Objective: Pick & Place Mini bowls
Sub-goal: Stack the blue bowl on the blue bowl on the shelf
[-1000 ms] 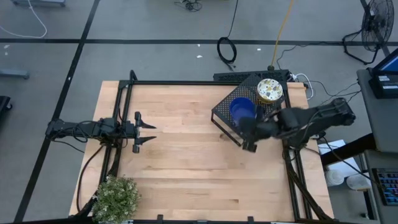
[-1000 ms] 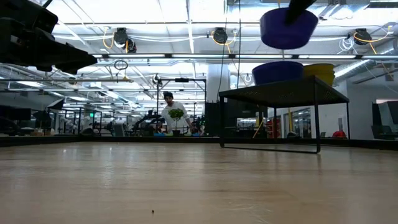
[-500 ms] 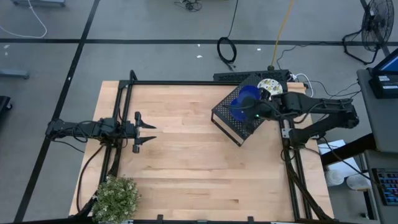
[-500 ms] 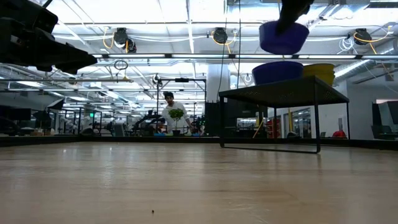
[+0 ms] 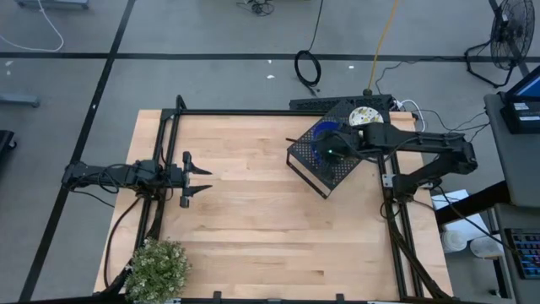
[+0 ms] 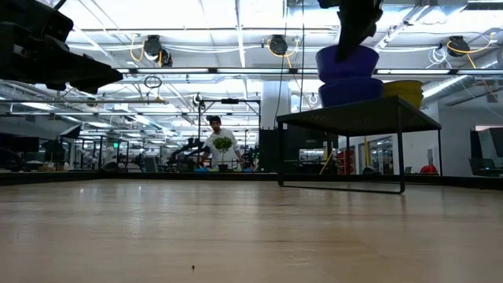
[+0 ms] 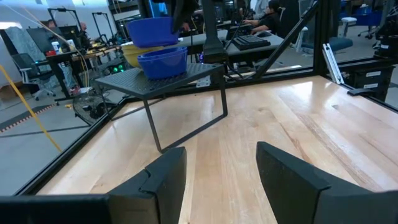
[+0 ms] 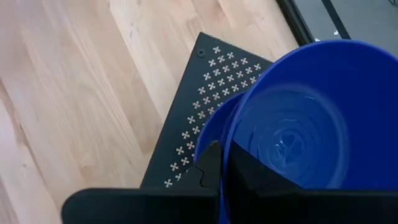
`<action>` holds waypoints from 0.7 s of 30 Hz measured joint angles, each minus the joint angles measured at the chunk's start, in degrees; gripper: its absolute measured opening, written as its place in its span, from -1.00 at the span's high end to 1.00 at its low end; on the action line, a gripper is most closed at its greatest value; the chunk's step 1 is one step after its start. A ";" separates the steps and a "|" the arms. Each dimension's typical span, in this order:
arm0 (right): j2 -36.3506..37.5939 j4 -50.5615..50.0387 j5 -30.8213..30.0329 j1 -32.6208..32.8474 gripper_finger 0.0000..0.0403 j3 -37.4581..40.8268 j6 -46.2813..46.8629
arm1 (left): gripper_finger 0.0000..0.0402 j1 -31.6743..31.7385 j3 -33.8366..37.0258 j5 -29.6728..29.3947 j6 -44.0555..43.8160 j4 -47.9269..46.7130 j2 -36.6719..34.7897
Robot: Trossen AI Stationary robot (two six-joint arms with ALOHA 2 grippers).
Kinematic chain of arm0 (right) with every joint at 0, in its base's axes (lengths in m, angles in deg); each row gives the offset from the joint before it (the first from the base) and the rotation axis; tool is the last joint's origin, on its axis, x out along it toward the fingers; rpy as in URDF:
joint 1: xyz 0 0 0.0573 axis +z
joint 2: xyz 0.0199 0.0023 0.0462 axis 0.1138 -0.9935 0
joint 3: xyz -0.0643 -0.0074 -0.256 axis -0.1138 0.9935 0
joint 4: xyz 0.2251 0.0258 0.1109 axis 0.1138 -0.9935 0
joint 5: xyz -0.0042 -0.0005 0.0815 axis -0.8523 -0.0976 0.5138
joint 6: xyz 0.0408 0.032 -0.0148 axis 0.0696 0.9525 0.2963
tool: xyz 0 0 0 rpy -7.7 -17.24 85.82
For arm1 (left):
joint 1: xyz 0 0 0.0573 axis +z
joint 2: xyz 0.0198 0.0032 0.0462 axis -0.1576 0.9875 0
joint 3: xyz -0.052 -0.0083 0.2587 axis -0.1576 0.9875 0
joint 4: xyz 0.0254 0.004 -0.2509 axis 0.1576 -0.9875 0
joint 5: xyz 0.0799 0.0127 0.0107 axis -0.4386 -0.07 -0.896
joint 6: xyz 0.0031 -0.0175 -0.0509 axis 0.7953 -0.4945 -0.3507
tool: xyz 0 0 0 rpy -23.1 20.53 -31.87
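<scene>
Right gripper: fingers clamped on rim of blue bowl. Directly beneath: second blue bowl on black perforated box. Beyond: speckled bowl. Left gripper: fingers apart, well away.

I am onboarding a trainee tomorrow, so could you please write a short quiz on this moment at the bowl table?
1. True or false: the right pincer is shut on the rim of a blue mini bowl.
2. Directly under that bowl sits: A) the potted plant, B) another blue bowl on the black perforated stand, C) bare table.
3. Fill in: the left pincer waits over the table's ____ side, fingers apart.

Key: 1 true; 2 B; 3 left.
</scene>
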 joint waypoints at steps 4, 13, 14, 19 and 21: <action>0.03 -0.27 1.32 -0.53 1.00 -0.02 2.14 | 0.01 0.01 0.00 0.00 0.00 0.02 0.00; -0.01 -0.93 2.86 -0.79 1.00 2.43 3.50 | 0.01 0.01 -0.02 0.00 0.00 0.02 0.01; 0.03 -0.92 2.84 -0.79 1.00 2.71 3.59 | 0.01 0.02 -0.02 0.00 0.00 0.02 0.01; 0.02 -0.81 4.09 -0.87 1.00 3.99 3.59 | 0.01 0.02 0.00 0.00 0.00 0.02 0.00; 0.04 -0.52 4.32 -1.09 1.00 4.41 3.61 | 0.01 0.00 -0.01 0.00 0.00 0.02 0.01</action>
